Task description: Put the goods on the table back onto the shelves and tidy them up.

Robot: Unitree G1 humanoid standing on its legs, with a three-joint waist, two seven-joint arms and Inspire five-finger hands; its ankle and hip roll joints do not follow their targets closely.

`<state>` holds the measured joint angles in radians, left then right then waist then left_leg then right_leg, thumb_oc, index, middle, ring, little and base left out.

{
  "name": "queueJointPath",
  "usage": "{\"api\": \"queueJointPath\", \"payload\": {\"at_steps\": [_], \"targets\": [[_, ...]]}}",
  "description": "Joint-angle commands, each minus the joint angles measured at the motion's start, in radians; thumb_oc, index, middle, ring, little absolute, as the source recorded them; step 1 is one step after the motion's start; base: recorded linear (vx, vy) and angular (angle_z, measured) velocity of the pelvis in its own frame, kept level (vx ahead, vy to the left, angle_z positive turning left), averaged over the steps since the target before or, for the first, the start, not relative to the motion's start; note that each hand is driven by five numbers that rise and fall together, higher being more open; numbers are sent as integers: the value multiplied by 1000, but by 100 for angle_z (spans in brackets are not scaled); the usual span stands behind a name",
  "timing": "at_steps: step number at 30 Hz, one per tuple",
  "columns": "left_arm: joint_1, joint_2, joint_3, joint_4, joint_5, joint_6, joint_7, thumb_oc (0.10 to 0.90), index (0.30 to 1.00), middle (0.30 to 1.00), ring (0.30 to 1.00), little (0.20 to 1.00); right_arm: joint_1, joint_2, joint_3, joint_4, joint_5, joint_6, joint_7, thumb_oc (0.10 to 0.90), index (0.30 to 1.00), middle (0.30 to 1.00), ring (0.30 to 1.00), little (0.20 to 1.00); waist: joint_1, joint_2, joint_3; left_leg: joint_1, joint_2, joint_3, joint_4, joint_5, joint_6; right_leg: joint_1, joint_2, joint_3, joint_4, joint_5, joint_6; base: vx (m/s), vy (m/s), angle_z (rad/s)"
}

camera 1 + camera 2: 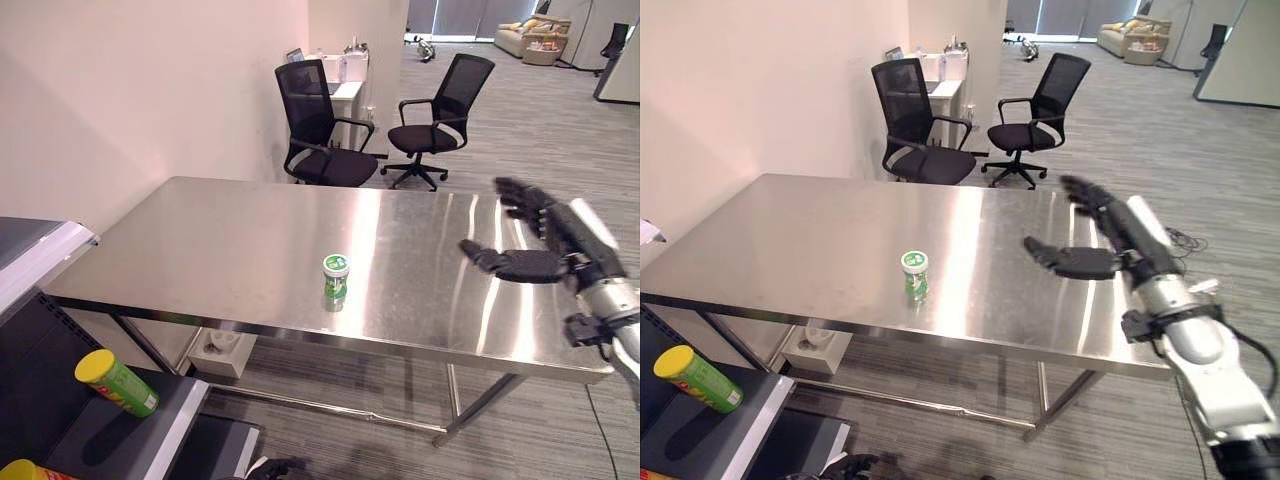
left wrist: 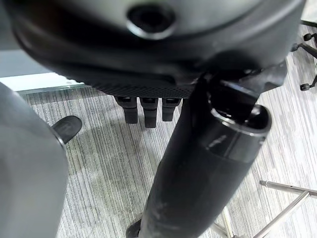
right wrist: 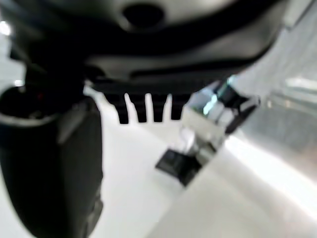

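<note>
A steel table stands against a pale wall, its top bare apart from one item. Left of the table and lower than its top is a dark shelf with a white front edge. Beyond the table's far edge stand two black office chairs, side by side on grey carpet, and a white desk sits behind the nearer chair. Far past the table, at the back of the room, is a beige sofa.

Above the table's right end hovers the right hand, clear of the surface, with its fingers straight and spread and the thumb held out towards the table's middle; it holds nothing. The left hand shows in the left wrist view, over carpet beside the table's legs, its short row of fingers straight and empty.

Under the table, near its left legs, lies a small white box.

On the shelf left of the table stands a green tube with a yellow lid, upright. A small green and white cup stands upright near the table's front edge, about midway along it and well apart from the right hand.
</note>
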<state>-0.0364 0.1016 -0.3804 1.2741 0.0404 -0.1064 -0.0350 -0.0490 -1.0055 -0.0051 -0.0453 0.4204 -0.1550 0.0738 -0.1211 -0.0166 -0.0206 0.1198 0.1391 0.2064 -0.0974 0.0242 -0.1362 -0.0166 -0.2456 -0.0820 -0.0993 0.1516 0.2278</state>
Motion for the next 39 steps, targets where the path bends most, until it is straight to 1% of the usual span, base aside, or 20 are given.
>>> {"api": "queueJointPath", "payload": {"at_steps": [1, 3, 4, 8, 17, 20, 25, 28, 33, 39], "targets": [[-35, 16, -28, 9, 7, -40, -20, 800, 900, 900, 900, 900, -195, -13, -31, -11, 57, -68, 10, 800, 900, 900, 900, 900, 61, -38, -9, 29, -17, -12, 10, -99, 23, -4, 14, -32, 12, -19, 1, -13, -21, 5], [-38, 17, -34, 5, 6, -41, -20, 800, 900, 900, 900, 900, -242, 4, 24, 3, 51, -66, 13, 800, 900, 900, 900, 900, 69, -38, -8, 27, -15, -17, 10, -97, 22, -1, 14, -36, 12, -21, -2, -12, -16, 4], [-38, 16, -34, 3, 6, -41, -18, 800, 900, 900, 900, 900, -266, 9, 56, 11, 26, -63, 12, 800, 900, 900, 900, 900, 73, -37, -8, 26, -14, -20, 10, -96, 22, 2, 14, -40, 12, -23, -3, -4, -9, 9], [-42, 12, -35, 3, 2, -39, -12, 800, 900, 900, 900, 900, -312, 37, 116, 33, -27, -56, 6, 800, 900, 900, 900, 900, 85, -36, -10, 27, -10, -30, 10, -96, 21, 13, 15, -50, 12, -31, -6, 6, -4, 13], [-48, 15, -37, 1, -5, -33, 3, 800, 900, 900, 900, 900, -383, 113, 189, 100, -81, -43, -19, 800, 900, 900, 900, 900, 100, -36, -9, 27, -3, -56, 10, -94, 17, 40, 18, -72, 13, -47, -15, 5, -9, 8], [-46, 16, -39, 0, -6, -31, 4, 800, 900, 900, 900, 900, -397, 123, 205, 122, -86, -39, -21, 800, 900, 900, 900, 900, 104, -36, -8, 28, -1, -61, 10, -93, 15, 47, 20, -79, 14, -51, -17, 6, -11, 10], [-43, 19, -45, -4, -23, -28, 6, 800, 900, 900, 900, 900, -452, 152, 259, 223, -104, -25, -31, 800, 900, 900, 900, 900, 117, -36, -6, 27, 9, -77, 10, -88, 10, 59, 23, -94, 21, -66, -23, 9, -15, 10], [-41, 19, -47, -5, -30, -25, 7, 800, 900, 900, 900, 900, -474, 163, 280, 255, -100, -21, -30, 800, 900, 900, 900, 900, 120, -36, -6, 27, 12, -85, 10, -87, 9, 64, 25, -99, 24, -72, -26, 7, -15, 16], [-44, 24, -59, -11, -45, -22, 13, 800, 900, 900, 900, 900, -542, 191, 330, 342, -87, -13, -35, 800, 900, 900, 900, 900, 129, -36, -1, 25, 21, -107, 10, -81, 7, 63, 29, -109, 59, -94, -33, -1, -10, 5], [-47, 31, -62, -9, -59, -20, 19, 800, 900, 900, 900, 900, -578, 214, 365, 400, -79, -6, -31, 800, 900, 900, 900, 900, 133, -36, 5, 27, 28, -129, 10, -77, 10, 55, 30, -121, 108, -118, -40, 0, -7, 12]]}}
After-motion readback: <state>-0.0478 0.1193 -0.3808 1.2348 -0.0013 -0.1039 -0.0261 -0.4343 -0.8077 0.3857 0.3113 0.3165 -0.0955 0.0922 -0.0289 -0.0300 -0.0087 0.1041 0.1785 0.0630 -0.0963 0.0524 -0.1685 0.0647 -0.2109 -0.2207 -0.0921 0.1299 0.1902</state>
